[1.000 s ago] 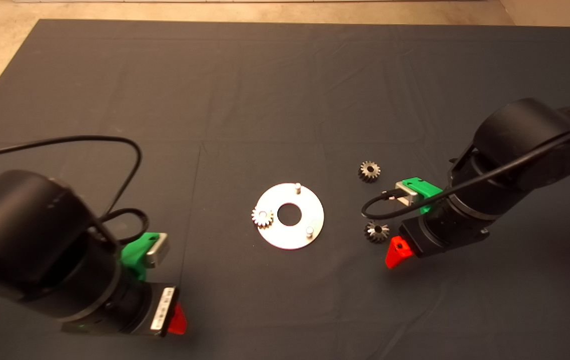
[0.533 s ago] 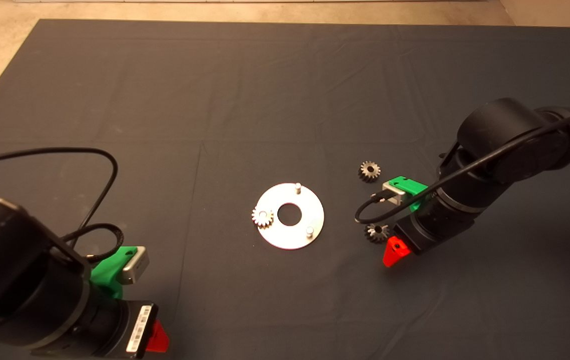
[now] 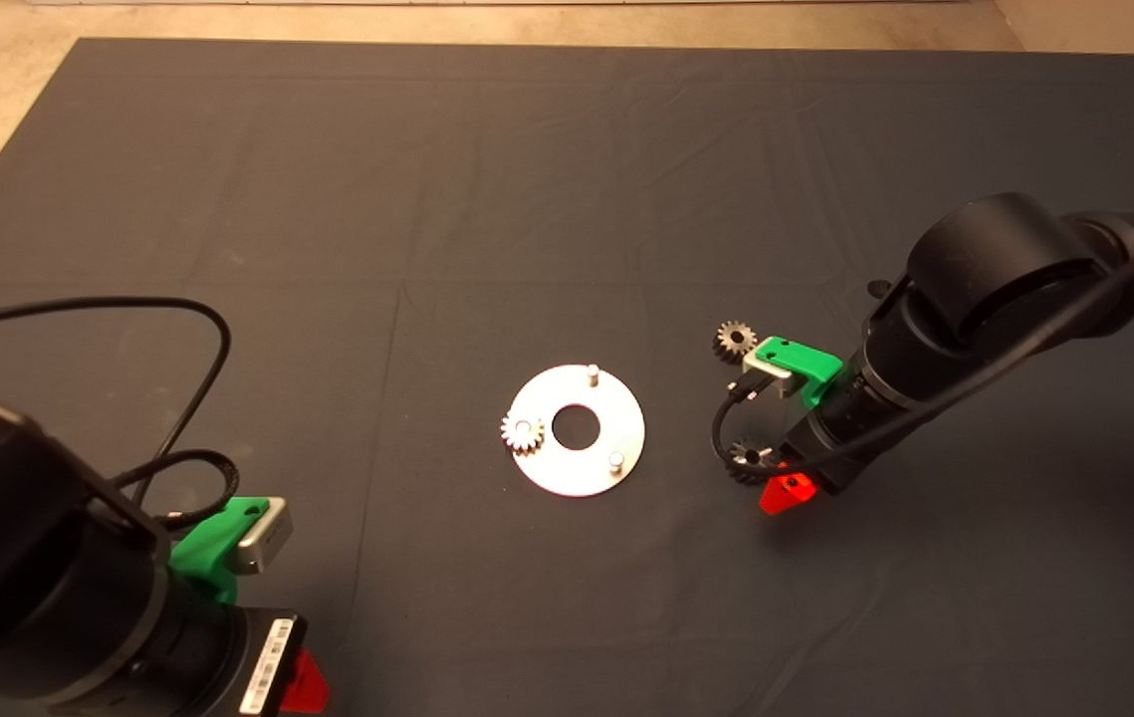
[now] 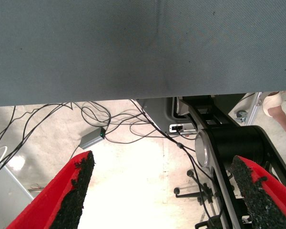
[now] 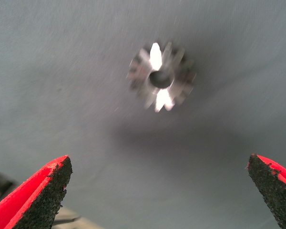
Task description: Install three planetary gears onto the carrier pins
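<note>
Head view: flat round silver disc [image 3: 578, 430] sits mid-frame w/ one small toothed steel gear [image 3: 522, 432] seated on its left pin; the other two short silvery pins [image 3: 591, 373] stand bare. Right gripper [image 3: 776, 486] hangs right of disc over a second loose gear [image 3: 748, 460]; third gear [image 3: 735, 339] lies just above it. Left gripper [image 3: 303, 685] parked lower left.

Left wrist view: fingers [image 4: 76, 188] apart, nothing between.

Right wrist view: fingers [image 5: 43, 191] wide apart, gear [image 5: 161, 78] centred ahead on dark mat [image 5: 62, 71]. Step looks like pickup no. 2; next calls for descent, then closing.

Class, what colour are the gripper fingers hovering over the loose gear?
Red, with black pads. The right gripper shows this best in the right wrist view, above the gear.
</note>
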Controlling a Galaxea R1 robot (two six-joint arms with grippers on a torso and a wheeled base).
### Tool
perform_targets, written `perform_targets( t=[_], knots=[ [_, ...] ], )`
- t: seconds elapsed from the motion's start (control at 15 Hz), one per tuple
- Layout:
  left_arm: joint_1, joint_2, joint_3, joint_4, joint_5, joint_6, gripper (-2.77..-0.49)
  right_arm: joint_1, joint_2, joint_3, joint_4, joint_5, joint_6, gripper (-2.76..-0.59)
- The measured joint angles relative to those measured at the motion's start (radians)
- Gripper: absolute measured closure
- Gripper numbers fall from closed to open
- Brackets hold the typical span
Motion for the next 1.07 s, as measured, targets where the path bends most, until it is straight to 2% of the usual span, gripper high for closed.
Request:
perform_targets(
  t=[0.13, 0.2, 0.27, 0.53, 0.8, 1.07],
  knots=[
    [0.0, 0.0, 0.0, -0.001, 0.0, 0.012, -2.04, 0.0, 0.003, 0.0, -0.029, 0.0, -0.042, -2.75],
    [0.0, 0.0, 0.0, -0.002, 0.0, 0.019, -2.04, 0.0, 0.008, 0.0, -0.059, 0.0, -0.092, -2.75],
    [0.0, 0.0, 0.0, -0.004, 0.0, 0.03, -2.04, 0.0, 0.01, 0.0, -0.073, 0.001, -0.12, -2.75],
    [0.0, 0.0, 0.0, -0.011, 0.0, 0.049, -2.04, -0.011, 0.014, 0.0, -0.133, 0.002, -0.186, -2.75],
    [0.0, 0.0, 0.0, -0.018, 0.0, 0.056, -2.04, -0.068, 0.027, 0.002, -0.173, 0.003, -0.219, -2.75],
    [0.0, 0.0, 0.0, -0.029, 0.0, 0.056, -2.04, -0.088, 0.027, 0.002, -0.191, 0.004, -0.227, -2.75]
  ],
)
